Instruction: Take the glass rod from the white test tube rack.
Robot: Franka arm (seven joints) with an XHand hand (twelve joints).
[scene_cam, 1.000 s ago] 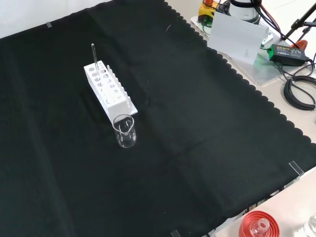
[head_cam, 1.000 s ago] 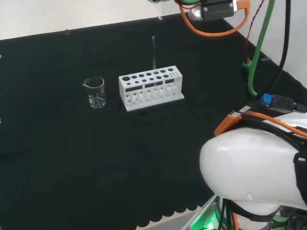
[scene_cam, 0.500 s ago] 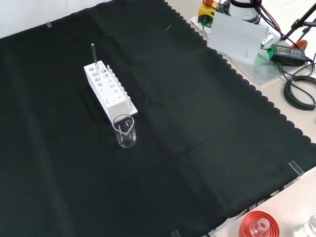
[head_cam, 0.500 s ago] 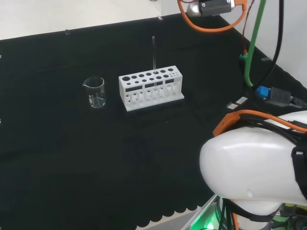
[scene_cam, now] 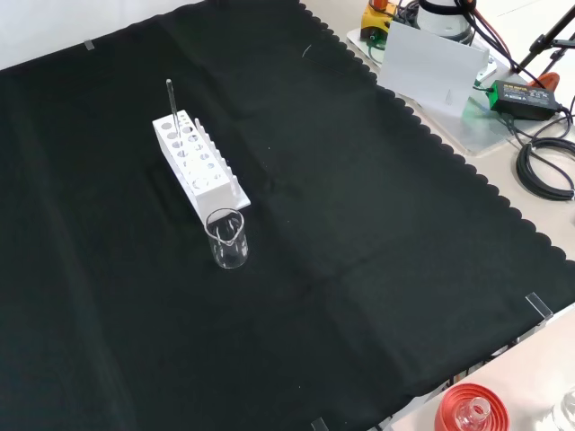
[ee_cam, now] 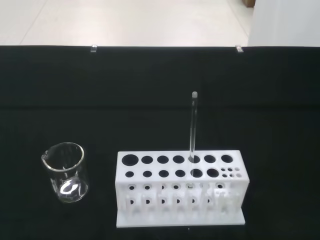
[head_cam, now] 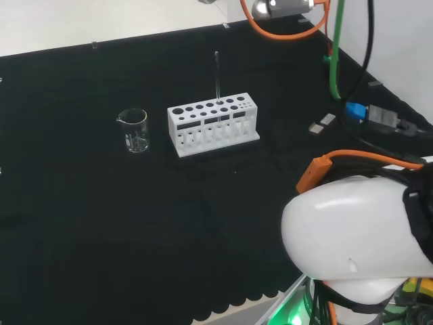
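Observation:
A white test tube rack (head_cam: 212, 123) (scene_cam: 195, 162) (ee_cam: 180, 187) stands on the black cloth. A clear glass rod (head_cam: 216, 76) (scene_cam: 171, 101) (ee_cam: 192, 127) stands upright in one of the rack's back-row holes, rising well above the rack. The wrist view faces the rack and rod from some way off.
A small clear beaker (head_cam: 133, 130) (scene_cam: 227, 238) (ee_cam: 65, 172) stands close to one end of the rack. The arm's white link (head_cam: 358, 244) fills the head view's lower right, with cables above it. A red ribbed stand (scene_cam: 471, 410) sits off the cloth's near edge in the front view.
In the head view the arm's upper parts and cables at the top right have shifted upward and leftward. The rack, rod and beaker have not moved.

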